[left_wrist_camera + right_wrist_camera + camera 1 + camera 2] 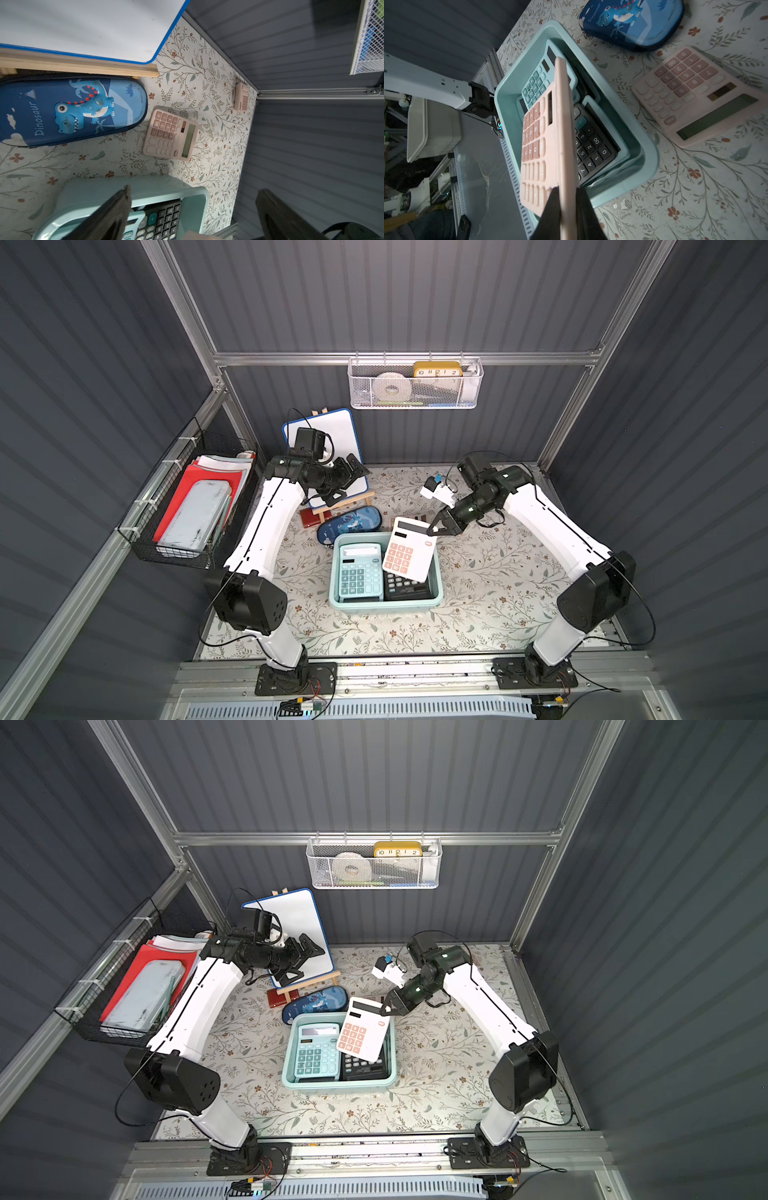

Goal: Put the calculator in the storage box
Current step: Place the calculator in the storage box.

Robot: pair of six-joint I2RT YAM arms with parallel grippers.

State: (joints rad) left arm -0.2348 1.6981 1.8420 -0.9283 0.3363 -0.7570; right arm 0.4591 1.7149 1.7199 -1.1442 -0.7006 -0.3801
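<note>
Calculator (409,549) tilted over storage box (386,606); teal calculator (359,572), black calculator (405,588) beneath

"Dinosaur" on blue pencil case (70,112), numerals on clock (437,369)

Both arms (266,526) wear smooth white shells between bulky black joint housings (253,605).

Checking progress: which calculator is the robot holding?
The pink-keyed calculator, held by the right gripper over the storage box; the teal calculator and black calculator lie inside.
</note>
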